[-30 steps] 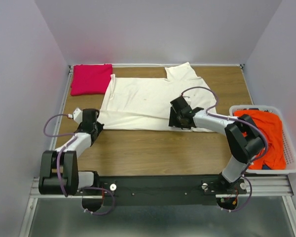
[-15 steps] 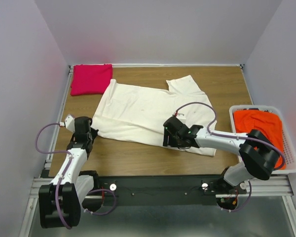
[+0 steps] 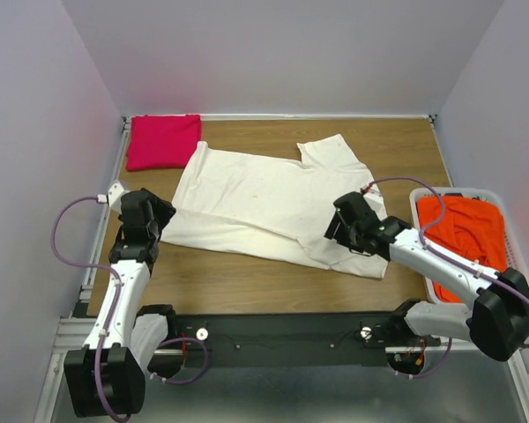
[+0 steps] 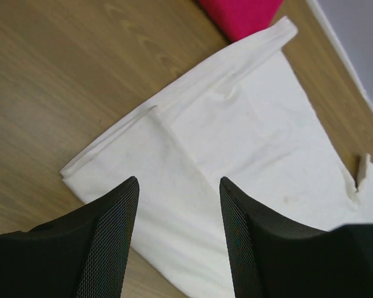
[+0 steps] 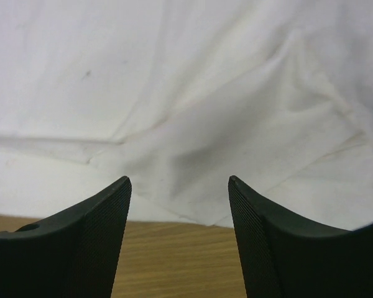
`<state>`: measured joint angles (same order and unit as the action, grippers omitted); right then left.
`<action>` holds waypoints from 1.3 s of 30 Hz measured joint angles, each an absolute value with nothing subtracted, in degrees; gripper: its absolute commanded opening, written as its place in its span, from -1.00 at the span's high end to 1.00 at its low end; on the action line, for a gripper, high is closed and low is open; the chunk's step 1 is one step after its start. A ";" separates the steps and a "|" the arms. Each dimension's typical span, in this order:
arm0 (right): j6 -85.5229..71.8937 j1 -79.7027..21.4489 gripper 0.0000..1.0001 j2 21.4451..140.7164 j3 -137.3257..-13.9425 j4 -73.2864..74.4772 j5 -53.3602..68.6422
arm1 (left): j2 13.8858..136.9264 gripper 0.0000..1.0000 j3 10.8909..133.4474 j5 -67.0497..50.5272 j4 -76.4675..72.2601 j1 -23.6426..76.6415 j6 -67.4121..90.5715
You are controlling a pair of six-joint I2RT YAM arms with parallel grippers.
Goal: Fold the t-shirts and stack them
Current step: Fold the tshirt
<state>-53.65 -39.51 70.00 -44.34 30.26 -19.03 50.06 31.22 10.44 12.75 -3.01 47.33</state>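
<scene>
The wooden table (image 3: 247, 273) carries 1 spread cream shirt (image 3: 264, 198), 1 folded pink shirt (image 3: 162, 141) far left, 1 basket (image 3: 520, 264) right.

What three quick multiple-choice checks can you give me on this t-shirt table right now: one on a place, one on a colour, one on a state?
1. Where does the magenta-pink t-shirt lie?
A. far left corner of the table
B. near right corner
C. dead centre

2. Which colour fills the laundry basket?
A. cream
B. orange-red
C. green

3. By the left edge of the cream-white t-shirt, how do the jaws of the left gripper stand?
A. shut on the cloth
B. open, nothing between them
C. hidden in every view

Answers:
1 A: the top view shows it folded at the far left edge.
2 B: the orange-red t-shirt lies in it.
3 B: the left wrist view shows the fingers apart, the cloth lying flat below.
</scene>
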 measured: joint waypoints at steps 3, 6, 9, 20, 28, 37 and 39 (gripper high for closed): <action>-53.95 -34.68 -0.28 68.10 -41.60 31.62 -19.05 | 50.74 -0.23 34.30 8.14 11.64 -2.59 45.10; -55.02 -33.98 -0.28 67.72 -39.20 32.45 -18.98 | 52.99 -0.23 36.67 6.11 10.59 -0.43 43.20; -56.23 -33.74 -0.28 67.72 -37.17 32.88 -18.96 | 56.84 -0.23 39.20 3.75 10.24 4.78 40.51; -60.71 -33.63 -0.17 68.18 -33.69 33.12 -21.08 | 61.12 -0.22 52.21 -5.21 12.32 8.01 29.85; -61.10 -33.63 0.06 72.16 -36.18 32.60 -23.05 | 61.76 -0.21 54.39 -8.67 12.58 8.75 25.12; -60.53 -33.63 0.80 73.91 -37.89 32.27 -24.88 | 61.12 -0.21 51.92 -8.64 11.20 8.75 23.31; -60.38 -33.63 0.84 74.48 -38.81 32.25 -25.19 | 60.69 -0.21 50.94 -8.67 10.72 8.75 23.16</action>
<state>-60.38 -33.63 74.48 -38.81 32.25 -25.19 60.69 50.94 -8.67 10.72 8.75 23.16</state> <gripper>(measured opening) 0.117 0.606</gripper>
